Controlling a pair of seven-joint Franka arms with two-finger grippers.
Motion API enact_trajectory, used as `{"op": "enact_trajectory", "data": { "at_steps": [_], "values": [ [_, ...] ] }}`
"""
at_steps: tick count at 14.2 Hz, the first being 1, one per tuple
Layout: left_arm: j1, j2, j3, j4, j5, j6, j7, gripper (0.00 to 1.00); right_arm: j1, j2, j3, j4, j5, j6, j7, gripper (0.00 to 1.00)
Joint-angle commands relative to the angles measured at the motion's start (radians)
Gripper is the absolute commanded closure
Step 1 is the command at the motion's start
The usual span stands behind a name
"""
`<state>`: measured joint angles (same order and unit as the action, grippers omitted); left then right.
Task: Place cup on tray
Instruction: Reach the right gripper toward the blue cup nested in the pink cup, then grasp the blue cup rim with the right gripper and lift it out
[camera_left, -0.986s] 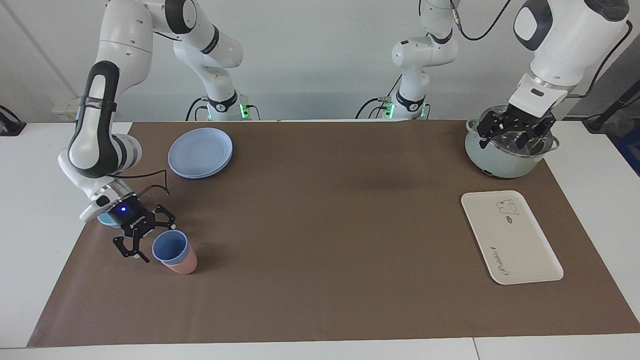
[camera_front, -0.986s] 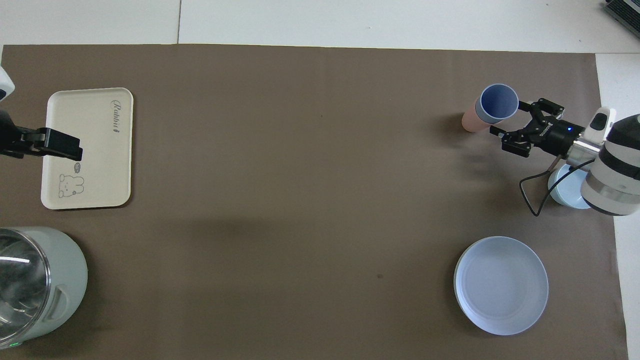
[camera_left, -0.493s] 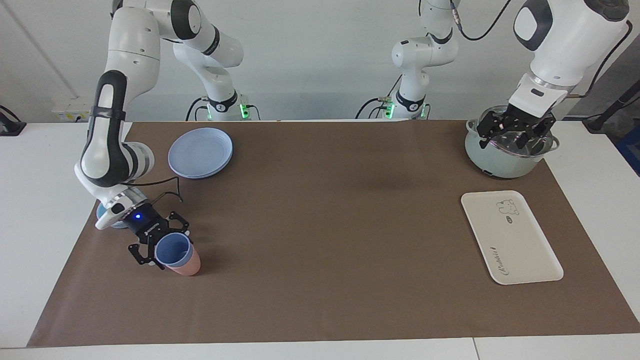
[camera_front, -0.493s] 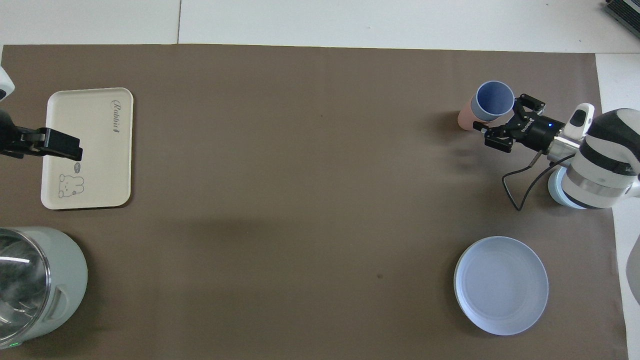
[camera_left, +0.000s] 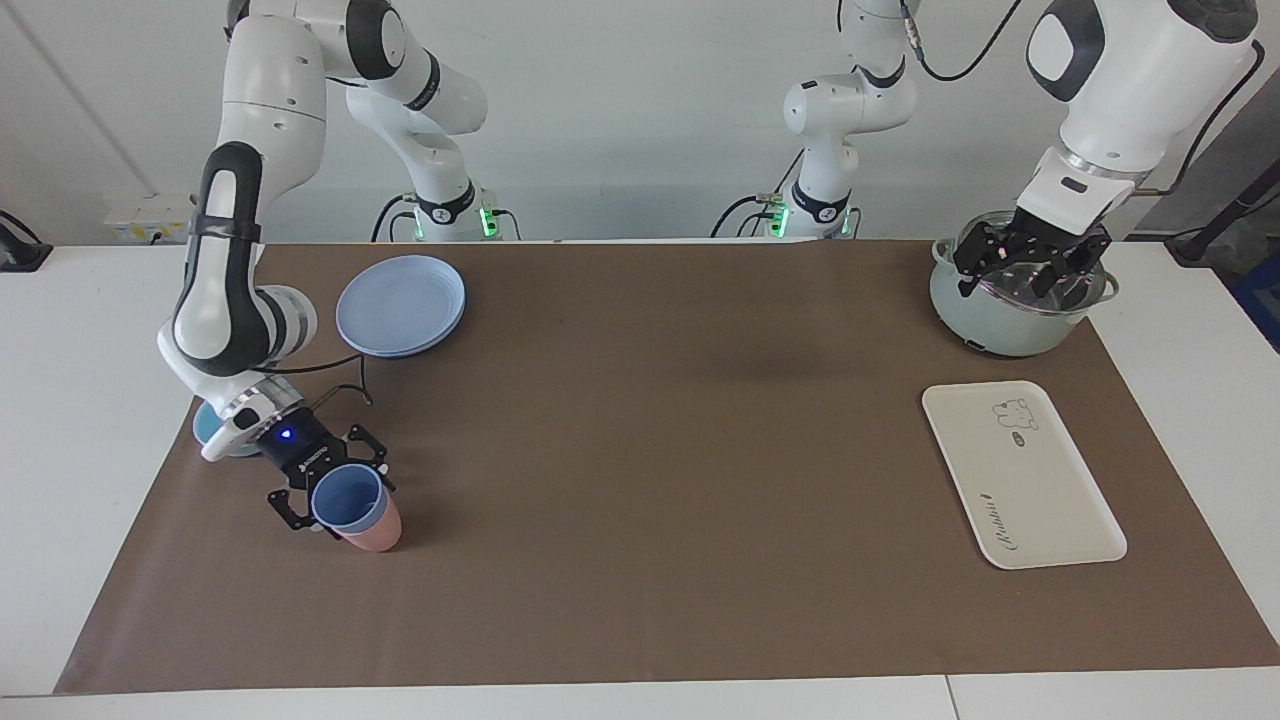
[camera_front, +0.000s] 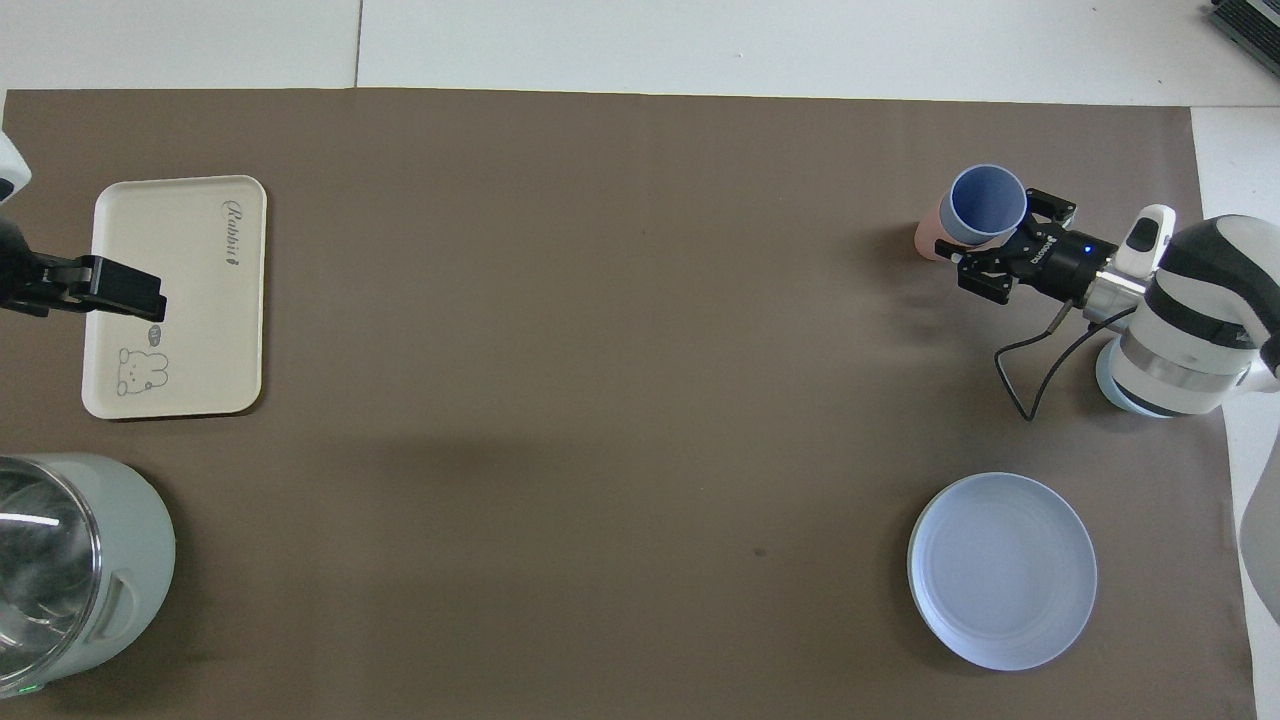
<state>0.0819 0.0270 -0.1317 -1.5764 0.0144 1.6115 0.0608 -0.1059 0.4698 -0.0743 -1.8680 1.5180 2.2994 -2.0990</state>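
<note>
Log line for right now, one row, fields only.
stage: grasp approach | right gripper: open, straddling cup nested in pink cup | left gripper: waiting over tray | tray: no cup

Cup (camera_left: 347, 497) apparently nested in pink cup (camera_left: 375, 532), tray (camera_left: 1022, 474) at left arm's end

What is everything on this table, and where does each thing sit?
cup: one, periwinkle blue, nested in the pink cup at the right arm's end
pink cup: one, pink, under the blue one
bowl: one, light blue, beside the cups, partly hidden
plate: one, blue-lilac, nearer the robots than the cups
tray: one, cream, left arm's end
pot: one, pale green, nearer the robots than the tray
right gripper: black, around the cup
left gripper: black, waiting over the tray
</note>
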Motion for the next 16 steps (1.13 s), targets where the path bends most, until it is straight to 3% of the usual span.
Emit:
{"op": "enact_trajectory", "data": {
  "at_steps": [1,4,6,8,11,13,16],
  "values": [
    [0.009,-0.035,-0.002,-0.036,-0.014,-0.004,0.001,0.00,0.002,0.012,0.002,0.013,0.057,0.034,-0.068,1.00],
    [0.012,-0.035,-0.002,-0.034,-0.014,0.007,0.002,0.00,0.035,-0.008,0.002,0.018,0.071,0.080,-0.047,1.00],
    [-0.001,-0.035,-0.002,-0.036,-0.014,-0.002,-0.002,0.00,0.075,-0.075,0.001,0.007,0.021,0.150,0.049,1.00],
    [-0.004,-0.036,-0.003,-0.039,-0.014,-0.004,0.001,0.00,0.104,-0.131,-0.002,0.007,-0.171,0.198,0.233,1.00],
    [-0.010,-0.053,-0.008,-0.073,-0.013,-0.007,0.004,0.00,0.106,-0.207,0.001,0.009,-0.541,0.175,0.532,1.00],
    [-0.027,-0.067,-0.013,-0.109,-0.034,0.010,-0.012,0.00,0.109,-0.247,0.002,0.015,-0.718,0.140,0.699,1.00],
    [-0.013,-0.075,-0.008,-0.126,-0.235,0.042,-0.109,0.00,0.146,-0.310,0.002,0.023,-0.948,0.065,0.975,1.00]
  ]
}}
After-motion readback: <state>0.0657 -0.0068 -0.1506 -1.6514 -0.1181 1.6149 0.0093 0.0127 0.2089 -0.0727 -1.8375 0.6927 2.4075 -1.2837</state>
